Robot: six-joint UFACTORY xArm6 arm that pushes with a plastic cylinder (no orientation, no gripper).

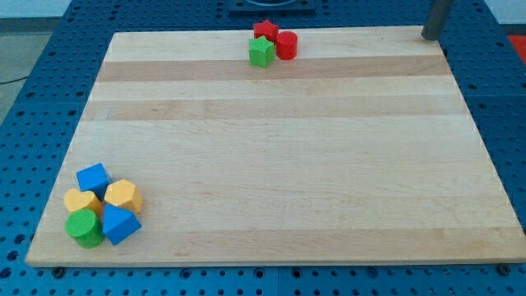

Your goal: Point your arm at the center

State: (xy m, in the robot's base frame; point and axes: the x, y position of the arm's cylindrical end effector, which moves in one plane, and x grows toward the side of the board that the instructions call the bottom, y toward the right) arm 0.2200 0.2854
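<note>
A pale wooden board (279,164) with lengthwise grain bands fills most of the view, lying on a blue perforated table (49,82) under even, soft light without hard shadows.

Wooden board (271,148); red and green blocks (271,43) at top edge, blue, yellow, green blocks (103,215) bottom-left

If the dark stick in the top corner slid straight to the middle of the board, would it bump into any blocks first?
Probably not. My tip sits at the board's top right corner. The red star, red cylinder and green block lie further left along the top edge, so the way looks free.
</note>
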